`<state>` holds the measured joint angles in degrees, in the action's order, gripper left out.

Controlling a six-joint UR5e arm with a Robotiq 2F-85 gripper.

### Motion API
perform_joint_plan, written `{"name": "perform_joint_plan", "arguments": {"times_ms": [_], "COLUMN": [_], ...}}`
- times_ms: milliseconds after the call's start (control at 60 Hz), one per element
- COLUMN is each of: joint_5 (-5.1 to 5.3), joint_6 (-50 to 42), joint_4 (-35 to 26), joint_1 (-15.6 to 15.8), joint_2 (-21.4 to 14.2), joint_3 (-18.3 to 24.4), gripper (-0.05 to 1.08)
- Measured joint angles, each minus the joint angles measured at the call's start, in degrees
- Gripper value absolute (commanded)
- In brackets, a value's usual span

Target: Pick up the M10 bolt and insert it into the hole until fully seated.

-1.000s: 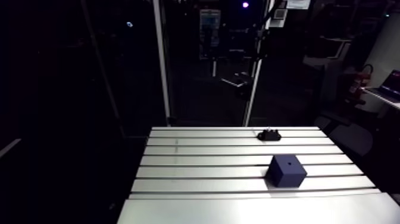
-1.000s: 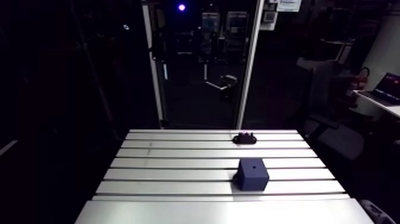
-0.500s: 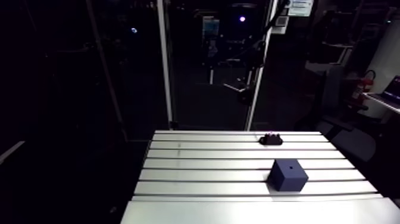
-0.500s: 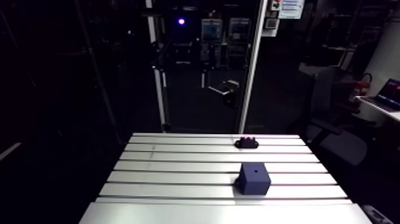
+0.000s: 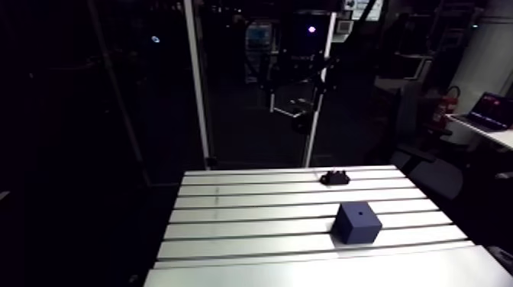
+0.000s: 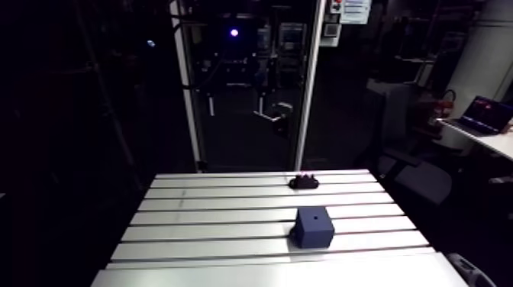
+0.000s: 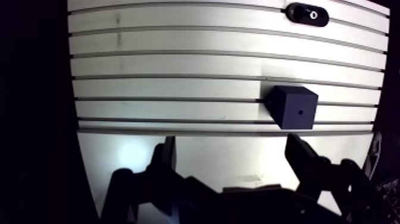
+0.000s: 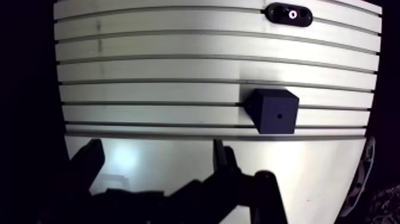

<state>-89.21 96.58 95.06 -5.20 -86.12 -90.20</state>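
Hanging over the table's [image 7: 178, 65] near strip, the pincer [image 7: 231, 142] gapes open, empty. Dark blue block [image 7: 291, 107] with hole sits right of centre; the bolt [image 7: 313, 12] rests in a black holder [image 7: 296, 12], far right.

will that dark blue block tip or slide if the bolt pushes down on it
Tipping looks unlikely: the block is a cube resting flat on the table. Sliding seems possible, since no clamp shows and the aluminium looks smooth. Its hole sits near the top face's centre, so a straight push should load it evenly.
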Motion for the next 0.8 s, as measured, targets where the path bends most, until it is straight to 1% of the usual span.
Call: {"name": "perform_joint_plan", "arguments": {"times_ms": [100, 217, 583, 700, 800], "joint_5": [0.04, 0.12, 0.41, 0.93, 1.87], "joint_6": [1.5, 3.6, 9.6, 11.1, 11.7], "joint_4": [0.7, 2.9, 15.8, 20.2, 24.0], "joint_1": [-1.7, -3.8, -9.9, -11.3, -12.0], "joint_2": [0.0, 0.0, 0.5, 0.8, 1.3], "joint_3": [-0.5, -1.5, -5.5, -6.8, -8.1], "gripper": [0.01, 0.02, 0.02, 0.02, 0.02]}}
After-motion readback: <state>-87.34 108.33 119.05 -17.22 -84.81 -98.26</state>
